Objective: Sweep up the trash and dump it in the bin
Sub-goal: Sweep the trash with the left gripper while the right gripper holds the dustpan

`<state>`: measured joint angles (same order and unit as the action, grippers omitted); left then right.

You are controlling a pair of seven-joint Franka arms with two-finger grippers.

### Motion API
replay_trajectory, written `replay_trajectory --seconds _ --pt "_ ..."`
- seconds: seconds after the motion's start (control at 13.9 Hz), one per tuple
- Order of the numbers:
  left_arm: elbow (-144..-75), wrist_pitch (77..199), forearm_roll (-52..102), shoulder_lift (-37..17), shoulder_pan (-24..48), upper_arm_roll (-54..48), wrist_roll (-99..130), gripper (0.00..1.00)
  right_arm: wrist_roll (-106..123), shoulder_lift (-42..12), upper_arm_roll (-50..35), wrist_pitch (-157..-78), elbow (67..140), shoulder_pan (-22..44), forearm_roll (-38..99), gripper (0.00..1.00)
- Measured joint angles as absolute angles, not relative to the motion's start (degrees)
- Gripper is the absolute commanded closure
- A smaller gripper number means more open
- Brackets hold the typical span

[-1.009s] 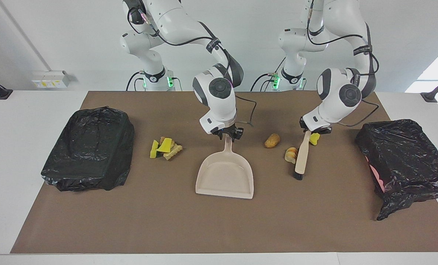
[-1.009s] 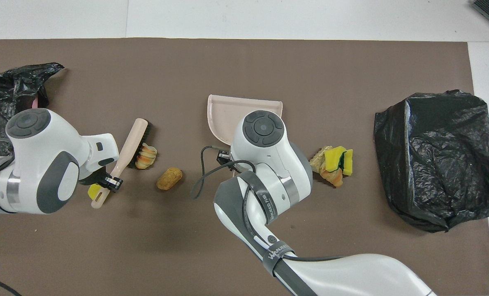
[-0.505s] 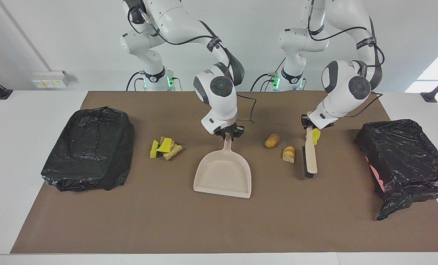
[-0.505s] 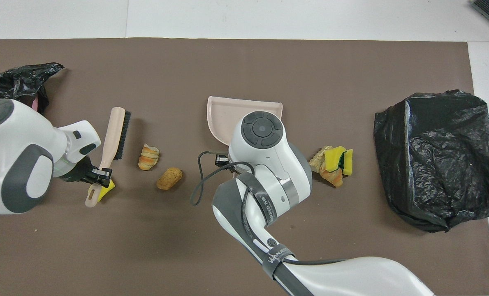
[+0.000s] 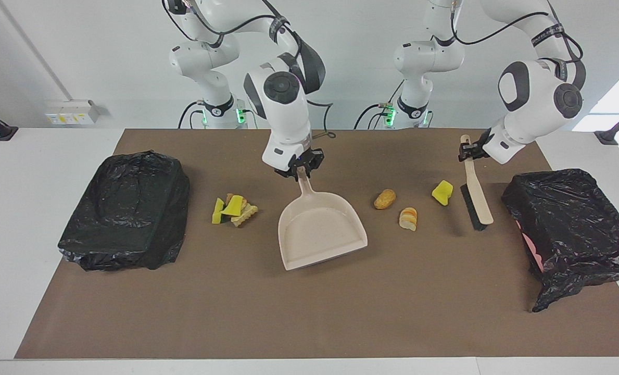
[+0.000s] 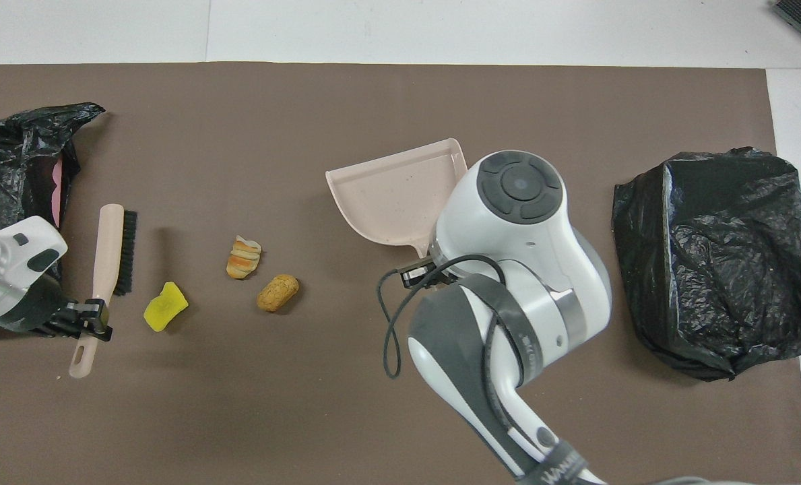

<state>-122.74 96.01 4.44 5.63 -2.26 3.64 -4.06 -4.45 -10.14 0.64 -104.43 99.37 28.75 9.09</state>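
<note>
My right gripper (image 5: pixel 301 172) is shut on the handle of the beige dustpan (image 5: pixel 319 232) (image 6: pixel 393 195), whose mouth is turned toward the left arm's end. My left gripper (image 5: pixel 468 152) (image 6: pixel 90 316) is shut on the handle of the beige brush (image 5: pixel 478 195) (image 6: pixel 107 263), bristles facing the trash. Between the two tools lie a yellow sponge chunk (image 5: pixel 442 192) (image 6: pixel 165 306), a bread roll (image 5: pixel 408 219) (image 6: pixel 242 257) and a brown potato-like lump (image 5: pixel 384 198) (image 6: pixel 277 292). A pile of yellow and tan scraps (image 5: pixel 234 209) lies beside the dustpan toward the right arm's end; the right arm hides it in the overhead view.
A black-bagged bin (image 5: pixel 569 224) (image 6: pixel 16 162) with pink showing at its opening sits at the left arm's end, close to the brush. Another black-bagged bin (image 5: pixel 127 208) (image 6: pixel 710 256) sits at the right arm's end. A brown mat (image 5: pixel 309 312) covers the table.
The left gripper carried the brush away from the bread roll toward the left arm's end, uncovering the yellow sponge. The right gripper closed on the dustpan, raised it and swung its mouth toward the left arm's end.
</note>
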Motion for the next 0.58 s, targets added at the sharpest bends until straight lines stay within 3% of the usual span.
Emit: replay_trajectory --seconds 0.22,0.58 --pt "-132.61 100.64 4.01 12.89 -3.18 3.54 -3.08 1.0 6.55 -4.97 0.24 -100.64 103.46 28.61 5.78 1.0" --pt "-145.82 104.37 3.96 23.7 -3.17 2.06 2.65 1.0 27.37 -3.36 -0.17 -105.21 110.58 29.78 4.45 1.0"
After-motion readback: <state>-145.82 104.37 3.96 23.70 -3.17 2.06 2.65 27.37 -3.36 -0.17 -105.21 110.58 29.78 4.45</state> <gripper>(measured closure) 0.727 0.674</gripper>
